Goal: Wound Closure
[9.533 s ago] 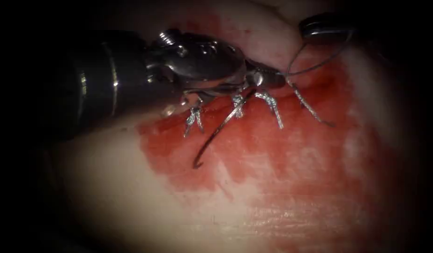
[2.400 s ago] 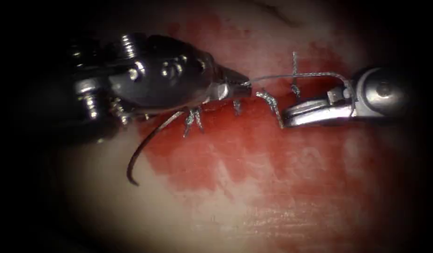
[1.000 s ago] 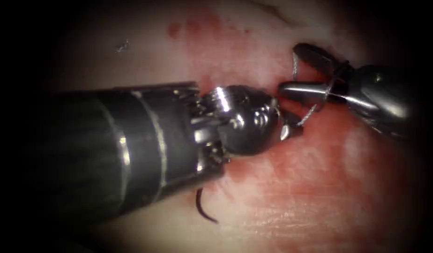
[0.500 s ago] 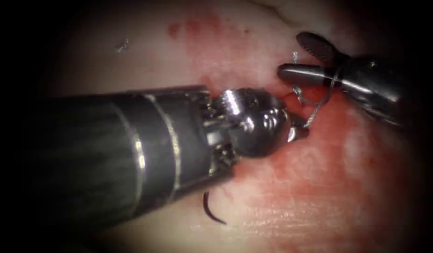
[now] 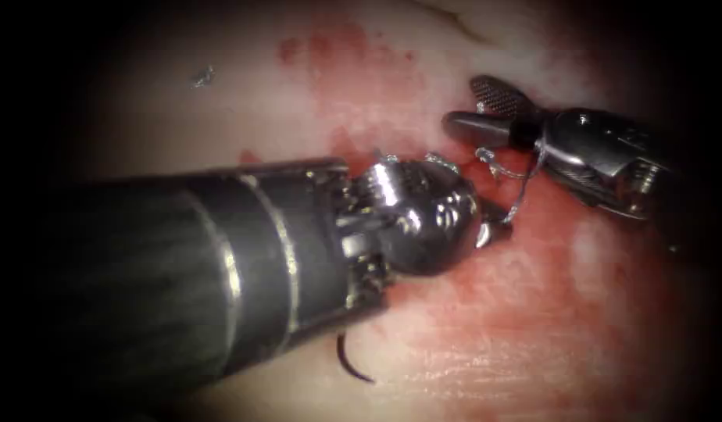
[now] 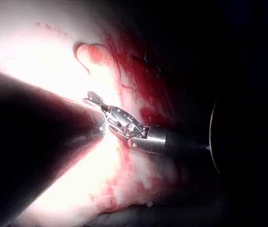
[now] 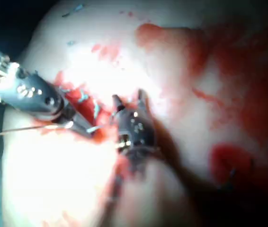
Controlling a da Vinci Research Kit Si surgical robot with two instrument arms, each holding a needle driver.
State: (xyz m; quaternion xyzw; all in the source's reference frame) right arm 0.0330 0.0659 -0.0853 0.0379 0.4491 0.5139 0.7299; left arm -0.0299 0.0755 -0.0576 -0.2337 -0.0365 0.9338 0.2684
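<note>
The left gripper lies across the cut on the tissue, its short jaws clenched on the thread close to the stitch line. From there the thread rises to the right gripper, whose 2 jaws stand apart, 1 above the other, with the thread crossing near their hinge rather than pinched between them; it looks draped there, not grasped, though the exact contact is hard to read. The same tool shows in the left wrist view with its jaws spread.

The needle is held in the left gripper's jaws, free of the tissue: part of its dark curve sticks out below the left shaft, left of the red fluid, kept in the gripper during the thread work.

Earlier stitches peek out just above the left wrist. A cut thread end lies well apart on pale tissue.
</note>
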